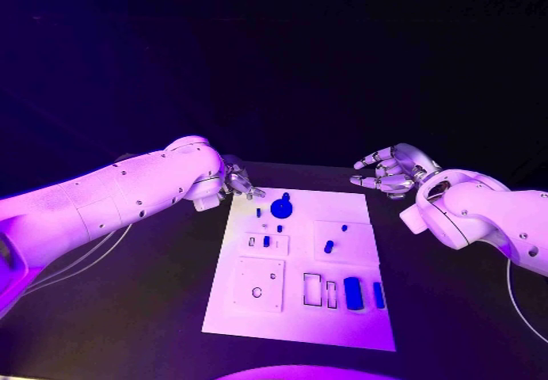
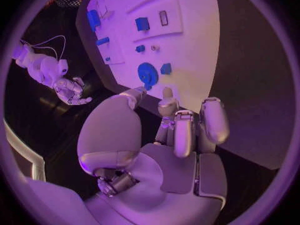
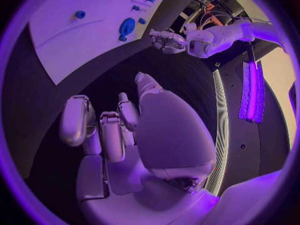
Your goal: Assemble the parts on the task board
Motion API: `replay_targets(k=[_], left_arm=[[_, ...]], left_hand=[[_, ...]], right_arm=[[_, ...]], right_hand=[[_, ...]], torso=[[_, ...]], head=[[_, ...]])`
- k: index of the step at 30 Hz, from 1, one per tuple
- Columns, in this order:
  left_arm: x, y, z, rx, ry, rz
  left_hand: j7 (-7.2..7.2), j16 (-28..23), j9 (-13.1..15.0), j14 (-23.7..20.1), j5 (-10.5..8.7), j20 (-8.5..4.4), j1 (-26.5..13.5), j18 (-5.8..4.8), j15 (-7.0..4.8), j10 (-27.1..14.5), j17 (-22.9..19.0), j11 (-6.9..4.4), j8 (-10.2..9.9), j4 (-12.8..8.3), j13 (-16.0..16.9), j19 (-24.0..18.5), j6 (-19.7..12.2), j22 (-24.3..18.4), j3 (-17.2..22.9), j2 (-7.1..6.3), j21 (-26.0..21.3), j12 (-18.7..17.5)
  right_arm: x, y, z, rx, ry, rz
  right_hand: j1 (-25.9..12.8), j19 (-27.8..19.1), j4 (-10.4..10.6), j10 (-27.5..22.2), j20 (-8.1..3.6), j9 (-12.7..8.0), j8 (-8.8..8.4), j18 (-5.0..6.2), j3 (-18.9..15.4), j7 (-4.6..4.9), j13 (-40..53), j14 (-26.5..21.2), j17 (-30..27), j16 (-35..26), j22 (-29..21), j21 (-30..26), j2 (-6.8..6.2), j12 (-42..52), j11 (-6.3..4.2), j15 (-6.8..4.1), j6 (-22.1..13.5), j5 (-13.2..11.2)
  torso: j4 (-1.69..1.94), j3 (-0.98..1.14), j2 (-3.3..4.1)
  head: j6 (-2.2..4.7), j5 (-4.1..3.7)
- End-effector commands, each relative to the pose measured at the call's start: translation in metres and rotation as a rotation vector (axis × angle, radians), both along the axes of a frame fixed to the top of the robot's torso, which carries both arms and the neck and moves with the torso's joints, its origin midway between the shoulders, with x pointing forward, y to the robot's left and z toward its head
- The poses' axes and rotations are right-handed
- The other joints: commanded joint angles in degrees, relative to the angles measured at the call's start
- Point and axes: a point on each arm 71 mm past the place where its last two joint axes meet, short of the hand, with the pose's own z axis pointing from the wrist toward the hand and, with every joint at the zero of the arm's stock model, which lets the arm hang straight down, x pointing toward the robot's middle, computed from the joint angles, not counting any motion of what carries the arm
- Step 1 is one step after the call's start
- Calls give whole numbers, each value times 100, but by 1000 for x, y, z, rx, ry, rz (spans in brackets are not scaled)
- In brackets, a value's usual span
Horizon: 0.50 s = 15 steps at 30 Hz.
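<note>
left hand (image 1: 237, 181) hovers at the task board (image 1: 299, 317)'s eleven o'clock corner, fingers (image 2: 184, 135) loosely spread, empty. the round blue part (image 1: 281, 208) lies at its four o'clock, closer than to right hand (image 1: 392, 170), also spread, empty.

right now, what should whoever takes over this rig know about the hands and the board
Left hand: holds nothing, fingers apart, at the far left corner of the task board, close to the round blue part.
Right hand: holds nothing, fingers apart, off the board's far right corner.
Parts: several small blue pieces on the board, including two long ones at its near right.
Done: cannot tell which parts are seated.
Left: neither hand has picked up a part yet.
</note>
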Motion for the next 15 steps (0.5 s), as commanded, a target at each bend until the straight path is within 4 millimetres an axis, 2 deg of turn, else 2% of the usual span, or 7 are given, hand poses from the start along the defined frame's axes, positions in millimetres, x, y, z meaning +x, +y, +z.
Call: replay_targets(k=[1,15], left_arm=[[2,-4,-4,17,45,-43],[12,-4,-19,30,94,-21]], left_hand=[[15,-30,-10,528,-9,41,28,-35,43,-35,1237,16,-29,-3,-6,-8,-12,-10,-51,8,-17,-18],[20,-30,-35,527,-14,57,-18,-33,55,-41,1237,24,-49,0,3,-14,14,-9,-89,69,-20,-5]], right_arm=[[0,2,0,-4,-2,16],[0,3,0,-5,-5,7]], right_hand=[[-44,-49,-13,-25,1,-5,24,56,34,-16,2,390,664,-25,2,-16,5,-5,4,-22,41,17],[-72,-44,-17,-24,0,-14,21,54,52,-14,-2,389,659,-29,7,-14,0,-4,5,-22,24,16]], torso=[[-5,-5,5],[-4,-1,-5]], head=[[-18,0],[-75,3]])
